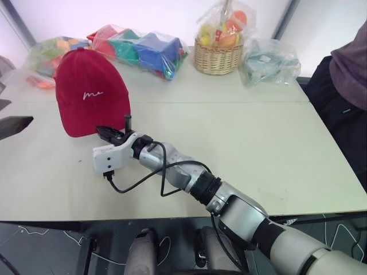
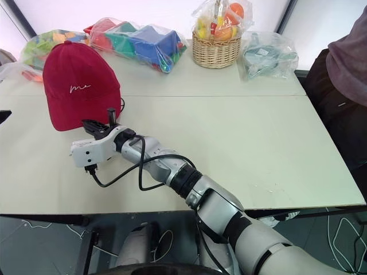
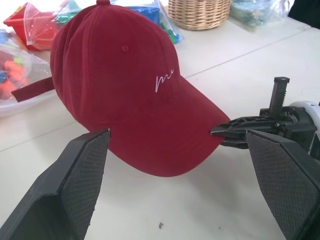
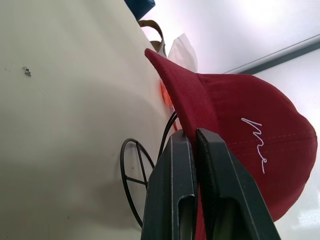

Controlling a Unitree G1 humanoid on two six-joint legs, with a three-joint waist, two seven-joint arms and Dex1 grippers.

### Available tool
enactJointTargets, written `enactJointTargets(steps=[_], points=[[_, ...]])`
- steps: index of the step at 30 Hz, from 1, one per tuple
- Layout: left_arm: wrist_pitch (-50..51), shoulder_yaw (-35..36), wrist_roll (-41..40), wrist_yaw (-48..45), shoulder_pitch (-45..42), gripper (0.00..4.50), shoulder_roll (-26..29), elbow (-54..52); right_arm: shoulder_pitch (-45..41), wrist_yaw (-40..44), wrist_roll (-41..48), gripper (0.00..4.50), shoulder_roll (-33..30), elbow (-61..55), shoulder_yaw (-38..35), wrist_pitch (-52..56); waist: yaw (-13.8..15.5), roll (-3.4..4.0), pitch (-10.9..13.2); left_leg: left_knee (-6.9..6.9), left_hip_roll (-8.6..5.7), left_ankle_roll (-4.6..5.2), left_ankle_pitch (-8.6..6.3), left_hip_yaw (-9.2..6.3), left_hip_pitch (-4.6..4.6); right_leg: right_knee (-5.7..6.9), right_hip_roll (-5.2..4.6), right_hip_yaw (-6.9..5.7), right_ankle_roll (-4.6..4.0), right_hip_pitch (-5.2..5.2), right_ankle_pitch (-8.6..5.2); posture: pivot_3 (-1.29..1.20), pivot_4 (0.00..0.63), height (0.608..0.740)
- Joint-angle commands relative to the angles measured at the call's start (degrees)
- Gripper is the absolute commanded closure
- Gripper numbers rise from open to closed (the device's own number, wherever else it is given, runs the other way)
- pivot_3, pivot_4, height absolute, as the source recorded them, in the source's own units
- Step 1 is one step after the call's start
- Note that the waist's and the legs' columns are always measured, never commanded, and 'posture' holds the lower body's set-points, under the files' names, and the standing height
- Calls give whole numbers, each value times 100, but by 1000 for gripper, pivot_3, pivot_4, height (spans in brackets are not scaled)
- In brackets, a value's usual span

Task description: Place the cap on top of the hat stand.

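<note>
Cap [image 1: 90,94] sits upper left of the left eye view, dome up, brim pointing down toward the near edge of the table [image 1: 241,149] — and it looks draped over the hat stand [image 4: 131,172], whose black ring base with crossed spokes peeks out beneath the brim in the right wrist view. Fabric covers most of the frame, so how squarely the crown sits on the globe I cannot tell.

Right gripper [image 1: 109,134] reaches in from lower right, and its 2 black fingers [image 4: 175,170] are pressed together on the brim's edge, pinching it. That grip makes sense: the brim is the stiff part, a handle for steering the soft crown over the wires.

Left gripper [image 3: 175,180] hangs just beside the cap with jaws spread wide, 1 textured pad at each lower corner of its wrist view, nothing between them — ready to steady things, by the look of it, not touching.

Bags of coloured toys [image 1: 143,51] and a wicker basket [image 1: 217,57] line the top of the frame, well apart from the action. A person's dark sleeve [image 1: 344,86] shows at the right edge.

My read: placement nearly done, release of the brim not yet made.
</note>
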Motion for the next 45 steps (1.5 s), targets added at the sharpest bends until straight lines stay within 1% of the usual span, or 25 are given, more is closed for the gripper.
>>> enactJointTargets(steps=[1, 4, 8, 9, 10, 16, 20, 22, 26, 29, 32, 37, 40, 43, 45], points=[[-101, 14, -52, 20, -112, 0, 4, 5, 54, 116, 132, 4146, 89, 121, 21, 33, 0, 1, 1, 0, 0, 0, 0, 0, 0, 0, 0, 0, 0, 0, 0, 0, 150, 740], [-115, -7, -57, 30, -119, 0, -2, 19, 34, 40, 129, 2970, 109, 126, 27, -37, 3, 1, 1, 0, 0, 0, 0, 0, -1, -1, 0, 0, 0, 0, 0, 0, 150, 740], [-103, -11, -61, 33, -116, 0, -9, 10, 12, 5, 142, 807, 127, 139, 54, -134, 3, -2, 1, -1, 0, -1, 0, 0, -7, -2, 0, 0, 0, -5, 0, 0, 150, 740], [-98, -10, -61, 33, -110, 0, -13, 1, 18, 2, 141, 189, 122, 124, 63, -153, 0, -2, 1, -1, 0, -1, 0, 0, -7, -2, 0, 0, 0, -5, 0, 0, 150, 740], [-90, -7, -63, 35, -104, 0, -18, -11, 22, -24, 132, 48, 114, 105, 73, -185, -1, -2, 0, -2, 0, -1, 0, 0, -7, -2, 0, 0, 0, -6, 0, 0, 150, 740], [-60, 10, -69, 52, -67, 0, -47, -52, -52, -219, 7, 48, 41, -59, 131, -405, 4, -1, 1, -2, 0, -1, 0, 0, -7, -3, 0, 0, 0, -6, 0, 0, 150, 740], [-73, -5, -66, 58, -63, 0, -52, -29, -78, -331, -172, 48, -186, -350, 163, -616, 6, -1, 1, -2, 0, -2, 0, 0, -7, -2, 0, 0, 0, -6, 0, 0, 150, 740], [-79, -4, -58, 52, -51, 0, -51, -23, 0, -249, -169, 48, -391, -622, 84, -669, 7, -1, 1, -2, 0, -2, 0, 0, -7, -3, 0, 0, 0, -6, 0, 0, 150, 740], [-85, 79, -2, 2, 47, 0, -31, 34, 404, 259, 74, 48, -1060, -1416, -224, -587, 25, -6, -2, -2, -1, -2, 0, 1, -7, -4, -2, 0, 0, -3, 0, 0, 150, 740], [-144, 134, 83, -77, 166, 0, -8, 150, 982, 988, 566, 48, -1391, -2255, -526, -193, 30, -18, -9, -1, -2, -2, -1, 1, -7, -6, -2, -1, 0, -1, 0, 0, 150, 740], [-231, 95, 116, -108, 160, 0, 9, 263, 1415, 1498, 1043, 48, -1283, -2718, -564, 85, -9, -22, -12, -3, 0, -2, -1, 0, -6, -6, 2, -2, 0, -1, 0, 0, 150, 740], [-345, -59, 140, -104, 50, 0, 21, 398, 1348, 1553, 1076, 48, -976, -2562, -497, 171, 5, -19, -10, -12, 9, -2, 0, -3, -2, -1, 13, -3, -5, -9, -3, 0, 150, 740], [-328, 21, 160, -166, 93, 0, 62, 400, 1460, 1693, 1140, 48, -1196, -2710, -668, 252, 42, -15, -7, -12, 6, -3, 0, 0, -4, -5, 6, -3, -6, -6, -3, 0, 150, 740], [-310, 178, 247, -255, 217, 0, 105, 405, 1752, 2021, 1394, 48, -1660, -3139, -1010, 452, 105, -14, -7, -10, 2, -4, -1, 0, -5, -10, 1, -5, -6, -2, -3, 0, 150, 740], [-304, 286, 313, -310, 339, 0, 119, 396, 2001, 2390, 1733, 48, -2023, -3552, -1310, 673, 145, -19, -10, -9, 1, -6, -2, 1, -5, -10, 0, -5, -6, -2, -3, 0, 150, 740]])
